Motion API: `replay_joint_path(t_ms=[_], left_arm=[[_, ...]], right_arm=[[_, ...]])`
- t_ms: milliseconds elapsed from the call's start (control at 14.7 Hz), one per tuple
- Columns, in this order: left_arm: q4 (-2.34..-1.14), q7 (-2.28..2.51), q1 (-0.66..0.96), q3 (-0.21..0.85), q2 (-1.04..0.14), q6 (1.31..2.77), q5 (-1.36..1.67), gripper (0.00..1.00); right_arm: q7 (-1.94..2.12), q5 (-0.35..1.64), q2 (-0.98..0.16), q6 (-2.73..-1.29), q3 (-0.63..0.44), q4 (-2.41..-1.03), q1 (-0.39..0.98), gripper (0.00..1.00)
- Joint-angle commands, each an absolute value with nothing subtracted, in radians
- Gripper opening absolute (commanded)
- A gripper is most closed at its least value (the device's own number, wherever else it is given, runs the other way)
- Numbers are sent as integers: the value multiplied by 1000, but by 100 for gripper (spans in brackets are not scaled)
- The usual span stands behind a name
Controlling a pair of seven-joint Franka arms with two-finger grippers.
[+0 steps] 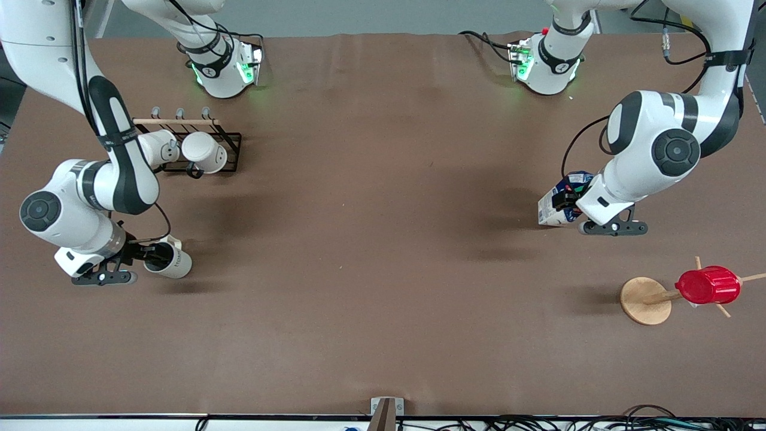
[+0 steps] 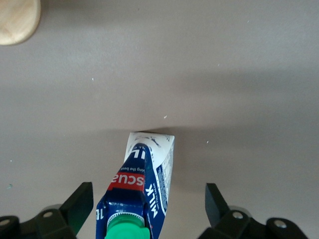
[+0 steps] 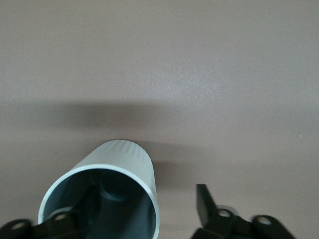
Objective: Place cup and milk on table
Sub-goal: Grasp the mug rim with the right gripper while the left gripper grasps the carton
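Milk (image 2: 147,186) upright btwn wide-open left pincer (image 2: 149,211), cup (image 3: 107,194) upright, right pincer (image 3: 132,219) straddling rim, grip unclear.

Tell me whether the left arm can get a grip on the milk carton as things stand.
Probably yes. The left gripper is open with the milk carton standing between its fingers, neither touching it. Nothing else crowds it on the table.

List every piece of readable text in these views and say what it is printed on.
"MILK": white letters on the blue and white gable-top milk carton, left wrist view.
"1L": same carton, near its top.
"SCUA": partial word on its red label, the start hidden.
Small print along the carton's side: too small to read.
Dark lettering on the beige-white mug: blurred, unreadable.
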State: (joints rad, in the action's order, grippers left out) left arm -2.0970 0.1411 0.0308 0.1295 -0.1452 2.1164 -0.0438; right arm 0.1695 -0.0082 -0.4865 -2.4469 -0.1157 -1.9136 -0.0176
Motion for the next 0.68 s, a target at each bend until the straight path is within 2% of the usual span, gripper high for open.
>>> replay_joint_path(t_ms=[0, 204, 340, 408, 612], left_arm=[[-2134, 129, 9, 135, -129, 2137, -61, 99], [-2152, 129, 5, 137, -124, 2137, -61, 98], [-2167, 129, 3, 138, -120, 2135, -61, 99], [-2171, 127, 3, 138, -118, 2128, -61, 99], [-2174, 127, 3, 140, -110, 2115, -60, 98]], right_arm=[[184, -12, -489, -2477, -104, -1934, -32, 64], [184, -11, -497, -2479, -104, -1933, -34, 37], [180, 3, -503, -2480, -104, -1928, -34, 4], [184, 17, -503, -2479, -106, -1925, -35, 0], [195, 20, -497, -2441, -104, -1893, -28, 0]])
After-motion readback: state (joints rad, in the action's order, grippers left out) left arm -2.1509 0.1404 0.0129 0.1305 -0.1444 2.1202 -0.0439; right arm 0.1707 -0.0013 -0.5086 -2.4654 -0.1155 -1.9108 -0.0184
